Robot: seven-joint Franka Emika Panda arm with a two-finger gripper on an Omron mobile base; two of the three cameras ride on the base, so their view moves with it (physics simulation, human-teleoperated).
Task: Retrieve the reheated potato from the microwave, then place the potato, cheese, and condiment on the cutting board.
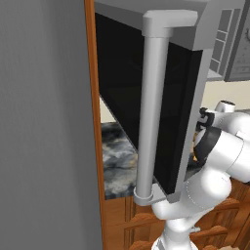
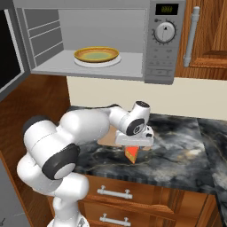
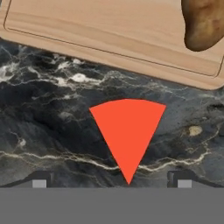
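Hanging wide open at left, the microwave (image 2: 88,40) door, its plate (image 2: 96,55) bare — potato (image 3: 203,24) already lying on the cutting board (image 3: 109,30) — and hovering with jaws spread either side of the cheese (image 3: 128,131) on the tabletop (image 3: 52,131), lining up for a pinch.

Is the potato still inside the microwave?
No, it is out. The potato lies on the cutting board, and the open microwave holds a plate.
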